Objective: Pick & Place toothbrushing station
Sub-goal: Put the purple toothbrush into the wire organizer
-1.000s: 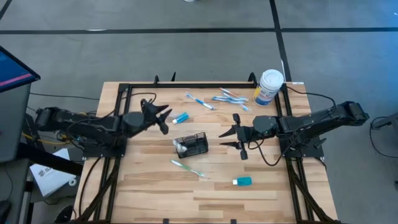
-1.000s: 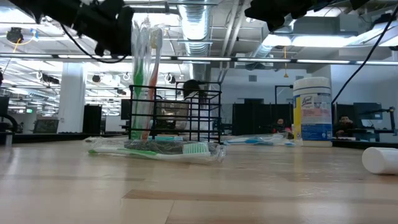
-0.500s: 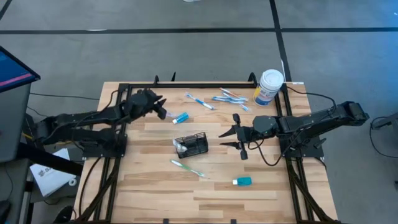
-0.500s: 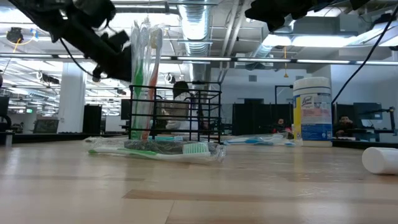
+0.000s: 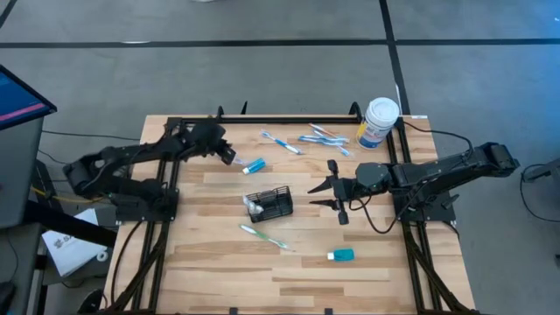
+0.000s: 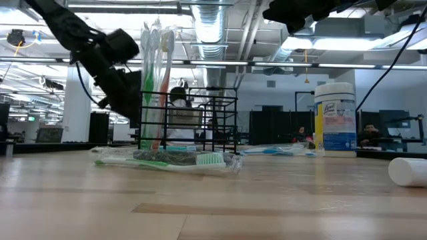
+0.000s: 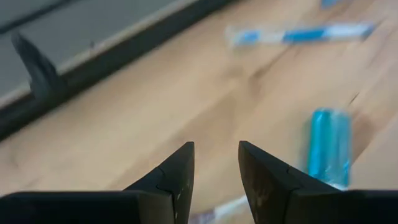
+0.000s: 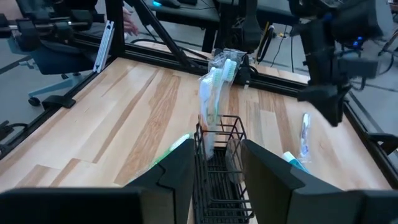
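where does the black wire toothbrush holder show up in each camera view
High view: the black wire holder at table centre.
Low view: left of centre, toothbrushes upright inside.
Left wrist view: not in it.
Right wrist view: centre bottom.
Shared landmark: the upright packaged toothbrushes in it.

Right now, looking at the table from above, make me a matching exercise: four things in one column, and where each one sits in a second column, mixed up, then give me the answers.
Things:
1. black wire-mesh holder
2. white canister
3. left gripper
4. right gripper

Places:
A. far right corner of the table
B. just right of the holder, fingers apart and empty
C. middle of the table, with wrapped toothbrushes in it
D. far left part of the table, beside a small blue tube

Pairs: 1-C, 2-A, 3-D, 4-B
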Robot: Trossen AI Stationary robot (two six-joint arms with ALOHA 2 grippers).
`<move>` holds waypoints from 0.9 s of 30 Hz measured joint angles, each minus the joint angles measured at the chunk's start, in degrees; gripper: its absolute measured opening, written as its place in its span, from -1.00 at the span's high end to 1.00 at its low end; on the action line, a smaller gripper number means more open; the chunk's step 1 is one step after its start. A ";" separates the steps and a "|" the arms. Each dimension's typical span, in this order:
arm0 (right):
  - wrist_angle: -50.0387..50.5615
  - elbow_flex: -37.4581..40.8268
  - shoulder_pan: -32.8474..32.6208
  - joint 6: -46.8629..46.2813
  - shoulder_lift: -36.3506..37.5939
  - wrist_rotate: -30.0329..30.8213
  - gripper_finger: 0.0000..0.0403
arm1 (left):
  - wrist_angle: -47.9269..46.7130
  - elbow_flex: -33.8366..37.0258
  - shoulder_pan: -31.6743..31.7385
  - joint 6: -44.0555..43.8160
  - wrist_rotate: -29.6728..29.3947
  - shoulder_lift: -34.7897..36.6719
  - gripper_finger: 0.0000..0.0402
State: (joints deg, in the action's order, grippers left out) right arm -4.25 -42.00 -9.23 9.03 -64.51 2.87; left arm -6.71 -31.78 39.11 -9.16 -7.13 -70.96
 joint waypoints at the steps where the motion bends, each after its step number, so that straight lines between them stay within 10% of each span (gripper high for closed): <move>1: 0.00 0.00 -0.04 0.01 0.00 -0.01 0.39 | -1.25 -0.64 0.30 0.70 0.01 -1.01 0.40; 27: 1.35 0.00 -0.01 0.06 -3.29 0.00 0.39 | -6.38 -3.25 -5.02 17.22 5.24 -6.93 0.39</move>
State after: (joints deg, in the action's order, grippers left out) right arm -2.90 -42.00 -9.23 9.08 -67.80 2.87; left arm -13.09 -35.03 34.09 8.06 -1.89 -77.89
